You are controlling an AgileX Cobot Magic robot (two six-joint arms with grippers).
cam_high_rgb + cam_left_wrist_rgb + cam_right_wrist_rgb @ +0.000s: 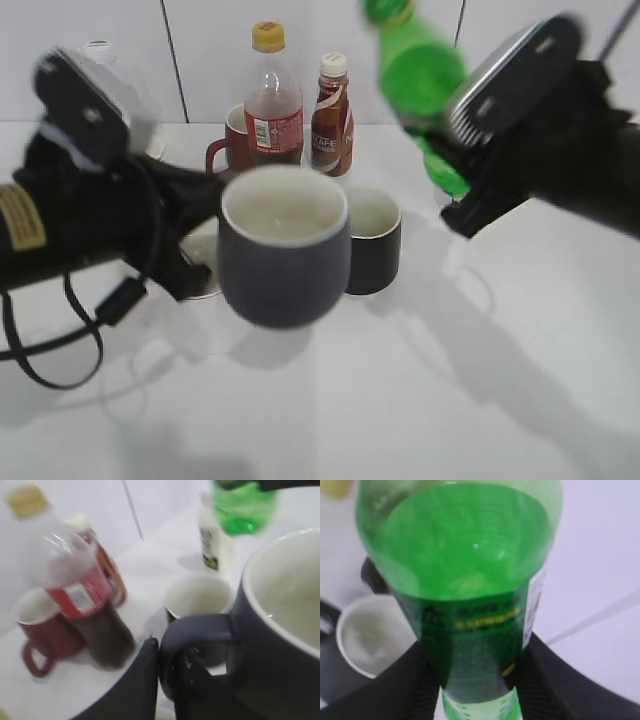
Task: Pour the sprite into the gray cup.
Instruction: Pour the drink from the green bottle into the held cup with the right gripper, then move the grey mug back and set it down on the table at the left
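The gray cup (285,250) is at the centre, whitish inside, and seems to be held a little off the table. My left gripper (195,215) is shut on its loop handle; the left wrist view shows the jaws (167,672) pinching the handle, with the cup (280,645) at the right. My right gripper (455,150) is shut on the sprite (420,75), which is tilted left, above and to the right of the cup. In the right wrist view the fingers (475,680) clamp the green bottle (470,580) at its label. Its mouth is out of view.
A glossy black mug (373,240) stands just right of and behind the gray cup. A cola bottle (272,100), a red mug (228,145) and a brown bottle (332,105) stand at the back. A mug with a whitish inside (370,635) shows beside the sprite.
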